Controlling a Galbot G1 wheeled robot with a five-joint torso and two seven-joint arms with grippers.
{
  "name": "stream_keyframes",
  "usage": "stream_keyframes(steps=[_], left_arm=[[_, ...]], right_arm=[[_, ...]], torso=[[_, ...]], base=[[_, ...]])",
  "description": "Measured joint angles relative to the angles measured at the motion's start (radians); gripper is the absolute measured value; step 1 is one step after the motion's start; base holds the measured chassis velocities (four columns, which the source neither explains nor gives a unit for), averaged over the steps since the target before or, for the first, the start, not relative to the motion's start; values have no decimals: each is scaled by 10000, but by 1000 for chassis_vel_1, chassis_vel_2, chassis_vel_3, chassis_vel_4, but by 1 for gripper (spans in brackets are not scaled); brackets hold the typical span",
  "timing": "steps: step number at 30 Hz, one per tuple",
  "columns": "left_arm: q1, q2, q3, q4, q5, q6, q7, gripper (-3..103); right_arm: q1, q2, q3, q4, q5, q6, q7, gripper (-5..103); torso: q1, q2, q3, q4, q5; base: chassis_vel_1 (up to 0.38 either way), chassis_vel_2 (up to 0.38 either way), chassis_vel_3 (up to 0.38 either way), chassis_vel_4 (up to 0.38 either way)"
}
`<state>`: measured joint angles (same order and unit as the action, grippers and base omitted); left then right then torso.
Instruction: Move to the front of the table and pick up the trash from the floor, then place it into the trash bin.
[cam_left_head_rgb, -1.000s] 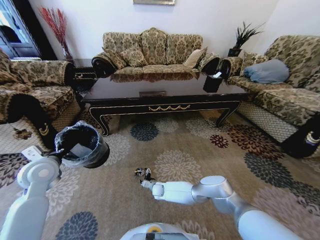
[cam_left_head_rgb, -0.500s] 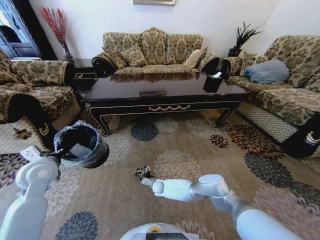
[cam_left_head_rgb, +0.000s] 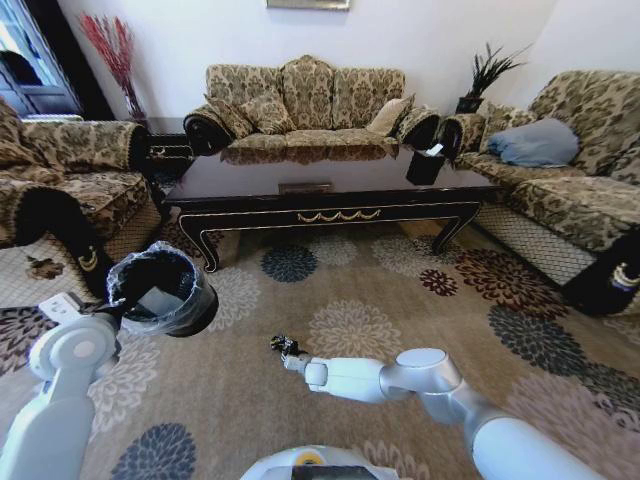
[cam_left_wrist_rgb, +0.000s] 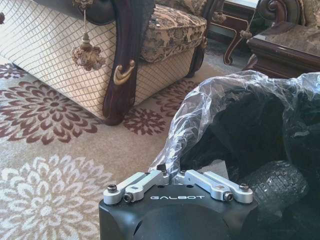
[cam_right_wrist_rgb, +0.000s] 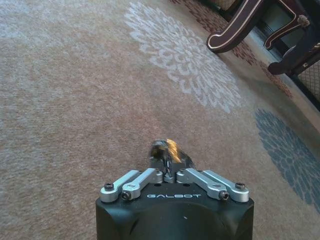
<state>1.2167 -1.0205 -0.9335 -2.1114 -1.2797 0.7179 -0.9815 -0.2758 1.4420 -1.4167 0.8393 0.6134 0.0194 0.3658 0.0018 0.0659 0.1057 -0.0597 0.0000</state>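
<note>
- Presently, we hold the right gripper (cam_right_wrist_rgb: 167, 167) clamped on the small dark shiny wad (cam_right_wrist_rgb: 166, 150); thin pinch, so it may slip to the carpet (cam_left_head_rgb: 400, 290).
- Left gripper (cam_left_wrist_rgb: 170, 174) grips the trash bin (cam_left_head_rgb: 165, 290) liner, at ten o'clock from the wad; plastic may tear.

trash bin (cam_left_head_rgb: 160, 290): 1 | table (cam_left_head_rgb: 330, 195): 1 | dark shiny wad (cam_right_wrist_rgb: 167, 152): 1 | sofas: 3 | robot arms: 2

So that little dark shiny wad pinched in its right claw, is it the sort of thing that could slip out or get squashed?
The small dark shiny crumpled wad looks like foil or wrapper, so probably very light and crushable rather than fragile. Its glossy, uneven surface might slide between the right gripper's closed fingertips. Being lumpy, it seems unlikely to roll.
</note>
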Motion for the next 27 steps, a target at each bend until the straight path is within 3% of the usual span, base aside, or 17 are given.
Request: stream_keyframes(steps=[3,10,19,27], left_arm=[[-73,43,52,27,11,-3,-5,2],[-139,74,212,31,20,-7,-35,2],[-78,97,589,-105,25,-10,-58,2],[-124,273,1044,-116,-153,-11,-79,2]], right_arm=[[33,-126,42,117,-78,99,3,2],[213,-452,467,556,-217,419,60,0],[1212,-1184,2247,1528,-468,1316,419,0],[2015,-1173,4000,2273,-207,1396,635,0]], torso=[[0,0,0,0,0],[0,-1,0,-1,1],[0,0,0,-1,1],[0,-1,0,0,1]], base=[[0,0,0,0],[0,0,0,0],[0,0,0,0],[0,0,0,0]])
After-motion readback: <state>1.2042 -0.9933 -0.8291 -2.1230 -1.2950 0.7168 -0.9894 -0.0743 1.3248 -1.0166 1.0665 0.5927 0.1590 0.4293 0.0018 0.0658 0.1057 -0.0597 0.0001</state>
